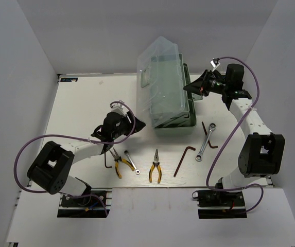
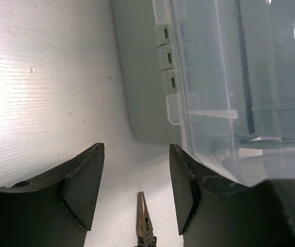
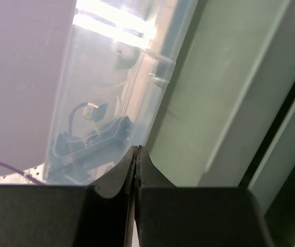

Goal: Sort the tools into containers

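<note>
The pale green toolbox (image 1: 175,121) stands mid-table with its clear lid (image 1: 159,72) raised. My left gripper (image 1: 138,123) is open and empty by the box's left front corner; in the left wrist view (image 2: 136,154) a pliers tip (image 2: 142,218) lies below the fingers, beside the box wall (image 2: 142,92). My right gripper (image 1: 191,87) is shut and empty at the box's right rim; in the right wrist view (image 3: 137,150) it faces a green tray (image 3: 224,103). On the table lie two yellow pliers (image 1: 119,165) (image 1: 155,169), two wrenches (image 1: 132,162) (image 1: 206,140) and three hex keys (image 1: 107,159) (image 1: 184,158) (image 1: 209,138).
White walls close in the table at the back and both sides. The arm bases (image 1: 83,199) (image 1: 222,198) sit at the near edge. Purple cables (image 1: 39,141) loop from both arms. The clear lid fills the right half of the left wrist view (image 2: 229,77).
</note>
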Robot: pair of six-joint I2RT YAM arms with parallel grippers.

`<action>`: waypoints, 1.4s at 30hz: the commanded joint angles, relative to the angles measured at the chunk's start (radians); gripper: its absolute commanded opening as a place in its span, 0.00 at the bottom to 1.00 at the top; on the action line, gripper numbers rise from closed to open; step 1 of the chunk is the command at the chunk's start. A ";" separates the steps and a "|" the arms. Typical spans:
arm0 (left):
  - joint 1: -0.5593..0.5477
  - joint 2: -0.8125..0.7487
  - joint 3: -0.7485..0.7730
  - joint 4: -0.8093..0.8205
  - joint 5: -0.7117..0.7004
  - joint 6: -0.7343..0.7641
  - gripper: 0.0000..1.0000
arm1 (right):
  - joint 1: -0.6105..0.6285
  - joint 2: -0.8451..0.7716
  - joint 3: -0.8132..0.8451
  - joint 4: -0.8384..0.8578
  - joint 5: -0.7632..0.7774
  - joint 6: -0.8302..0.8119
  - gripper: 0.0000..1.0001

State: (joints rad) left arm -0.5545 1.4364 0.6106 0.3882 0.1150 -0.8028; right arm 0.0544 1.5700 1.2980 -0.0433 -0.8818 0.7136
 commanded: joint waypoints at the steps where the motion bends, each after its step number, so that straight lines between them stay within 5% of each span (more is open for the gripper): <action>1: 0.001 -0.024 -0.006 0.035 0.009 -0.004 0.64 | 0.015 -0.039 0.043 0.132 -0.092 0.083 0.00; 42: -0.067 0.317 0.112 0.284 0.091 -0.073 0.59 | 0.070 0.035 0.069 0.112 -0.060 0.087 0.00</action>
State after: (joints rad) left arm -0.5835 1.7496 0.6720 0.5957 0.1619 -0.8551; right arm 0.0849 1.5856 1.3380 0.0639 -0.9264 0.7891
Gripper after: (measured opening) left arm 0.587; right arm 0.004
